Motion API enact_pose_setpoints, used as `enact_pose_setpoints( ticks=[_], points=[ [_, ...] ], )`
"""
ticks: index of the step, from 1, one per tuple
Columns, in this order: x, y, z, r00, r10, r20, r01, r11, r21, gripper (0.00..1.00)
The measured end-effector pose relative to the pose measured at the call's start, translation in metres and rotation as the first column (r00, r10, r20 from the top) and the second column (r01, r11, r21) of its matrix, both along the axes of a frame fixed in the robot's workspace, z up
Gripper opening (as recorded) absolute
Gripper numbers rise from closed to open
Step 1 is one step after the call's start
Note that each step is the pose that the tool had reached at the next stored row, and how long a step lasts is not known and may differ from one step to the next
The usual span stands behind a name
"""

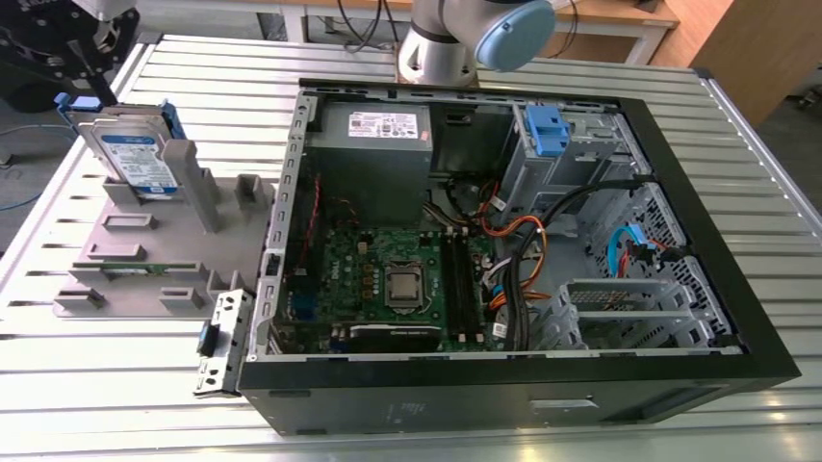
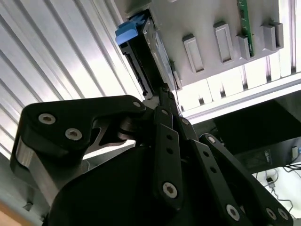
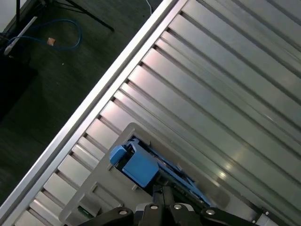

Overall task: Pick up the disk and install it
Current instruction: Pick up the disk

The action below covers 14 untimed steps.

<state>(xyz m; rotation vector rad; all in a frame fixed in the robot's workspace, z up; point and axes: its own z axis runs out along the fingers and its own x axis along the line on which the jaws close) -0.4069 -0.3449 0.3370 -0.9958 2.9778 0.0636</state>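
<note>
**Disk and gripper.** The flat silver-grey metal disk (image 1: 137,159), with a white-and-blue label and a blue plastic carrier frame, stands on edge in a slot of the pale grey plastic fixture (image 1: 141,279). It is outside the open black computer case (image 1: 514,385), at the exterior view's left of it. The black gripper (image 1: 106,94) hangs at the disk's upper edge, close by the blue tab of the frame. In the second wrist view its fingers (image 2: 164,99) are drawn together, with their tips at the disk's narrow edge; whether they touch it cannot be judged.

**Count.** There is one disk, one gripper, one fixture and one case. Inside the case are one grey power-supply box with a white sticker (image 1: 372,130), one green motherboard (image 1: 385,279) and one small blue plastic latch (image 1: 546,130). One green circuit strip (image 1: 129,268) lies in the fixture. Fixture and case rest on one ribbed aluminium table (image 1: 129,414).
</note>
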Motion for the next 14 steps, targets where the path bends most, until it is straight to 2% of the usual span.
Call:
enact_pose_setpoints(
  ticks=[3,7,10,14],
  points=[
    [0.0000,0.0000,-0.0001,0.9987,0.051,0.0001,-0.051,0.9987,0.0000,0.11],
    [0.0000,0.0000,-0.0002,0.9926,0.122,0.0002,-0.122,0.9926,0.0000,0.11],
    [0.0000,0.0000,-0.0003,0.9850,0.172,0.0004,-0.172,0.9850,0.0000,0.11],
    [0.0000,0.0000,-0.0004,0.9704,0.241,0.0005,-0.241,0.9704,-0.0001,0.11]
  ],
)
